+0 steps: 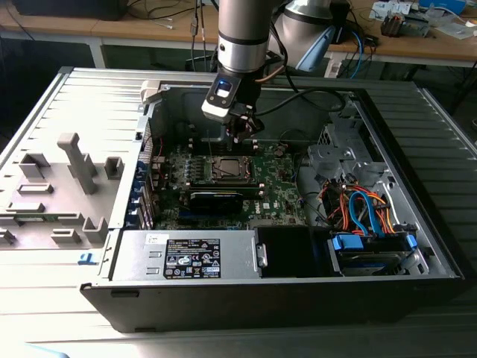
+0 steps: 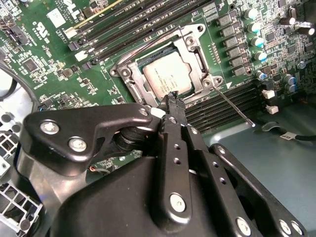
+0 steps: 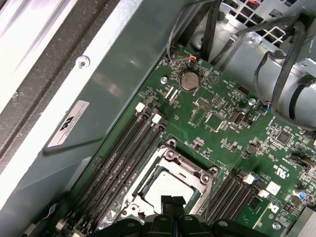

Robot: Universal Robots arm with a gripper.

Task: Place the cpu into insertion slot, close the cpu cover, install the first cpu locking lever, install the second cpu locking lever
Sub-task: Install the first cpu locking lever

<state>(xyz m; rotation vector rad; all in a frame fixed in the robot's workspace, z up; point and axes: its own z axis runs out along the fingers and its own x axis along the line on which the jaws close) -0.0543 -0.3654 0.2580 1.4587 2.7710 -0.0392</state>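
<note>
Right at the cpu cover rim, hovers with gripper pinched shut, empty, prob to push it down.

Electronics workshop — wooden benches, loose cables.

Dull silvery metal cpu, shiny bare-metal cpu cover, glossy green circuit board, matt black hand

Case open from above over the insertion slot, memory slots flanking it; case wall just beside them, cables well apart
</note>
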